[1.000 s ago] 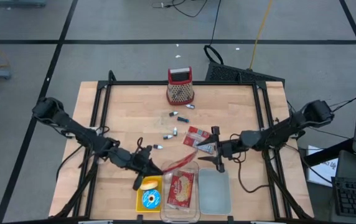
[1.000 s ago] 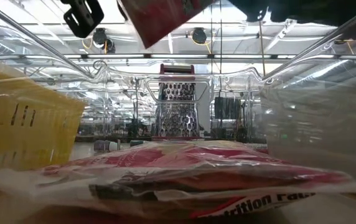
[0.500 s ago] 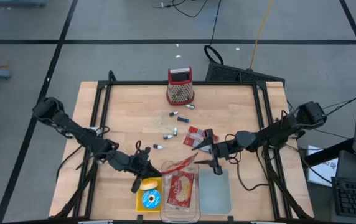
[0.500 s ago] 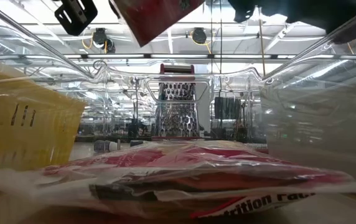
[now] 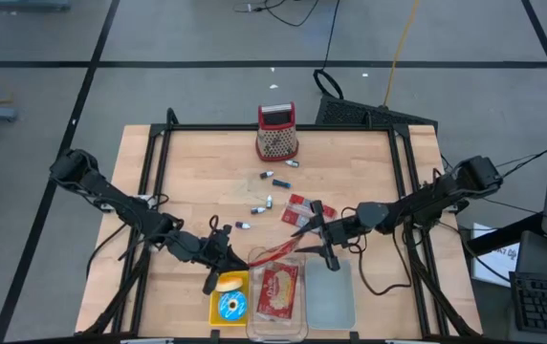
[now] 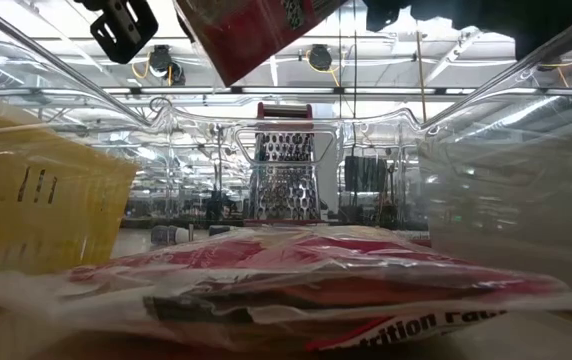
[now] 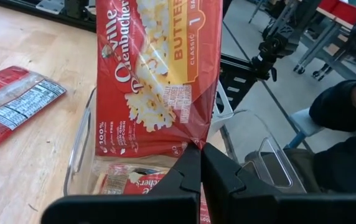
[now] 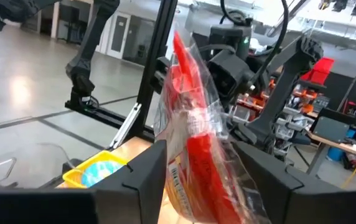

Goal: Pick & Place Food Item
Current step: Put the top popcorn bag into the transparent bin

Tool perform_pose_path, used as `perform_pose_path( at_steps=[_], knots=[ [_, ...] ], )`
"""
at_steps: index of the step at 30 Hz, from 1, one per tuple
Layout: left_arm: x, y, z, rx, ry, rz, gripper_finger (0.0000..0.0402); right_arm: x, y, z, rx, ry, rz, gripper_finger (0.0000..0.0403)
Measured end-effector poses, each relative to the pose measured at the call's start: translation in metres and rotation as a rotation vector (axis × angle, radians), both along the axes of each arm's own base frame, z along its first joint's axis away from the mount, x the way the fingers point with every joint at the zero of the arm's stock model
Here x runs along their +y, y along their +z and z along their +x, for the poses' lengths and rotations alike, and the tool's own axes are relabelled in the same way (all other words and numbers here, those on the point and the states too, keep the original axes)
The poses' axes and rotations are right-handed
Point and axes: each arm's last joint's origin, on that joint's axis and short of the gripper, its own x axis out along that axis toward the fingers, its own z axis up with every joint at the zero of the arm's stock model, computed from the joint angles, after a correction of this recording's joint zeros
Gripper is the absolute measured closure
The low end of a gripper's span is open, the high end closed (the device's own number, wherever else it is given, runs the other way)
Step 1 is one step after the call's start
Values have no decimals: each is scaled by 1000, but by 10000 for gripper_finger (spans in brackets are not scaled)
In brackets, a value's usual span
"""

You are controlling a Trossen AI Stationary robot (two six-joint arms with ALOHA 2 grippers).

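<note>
holding a red popcorn bag (image 7: 156, 74) by its edge, the left gripper (image 7: 200, 167) has its jaws pinched tight on it above the clear tray (image 5: 297, 260). inside that tray lies another red packet (image 5: 277, 290). the right gripper (image 8: 198, 165) straddles the same bag from the other side, jaws partly apart, touching or not i cannot tell. beside the tray, a yellow bin (image 5: 229, 305) holds a blue-iced donut and a bun. a grey-blue bin stands on the tray's other side. one more packet (image 5: 304, 207) and a grater (image 5: 276, 132) sit on the table (image 5: 197, 172).
</note>
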Motion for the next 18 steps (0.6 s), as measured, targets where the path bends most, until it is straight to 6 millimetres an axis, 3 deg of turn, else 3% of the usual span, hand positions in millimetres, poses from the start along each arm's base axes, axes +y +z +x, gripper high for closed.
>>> perform_pose_path(
  at_steps=[13, 18],
  knots=[
    [0, -1, 0, 5, -1, 4, 401, 0, -1, -1, 34, 3, -11, 337],
    [1, -1, 0, 9, 8, 8, 400, 2, -1, -2, 16, 82, -55, 386]
  ],
)
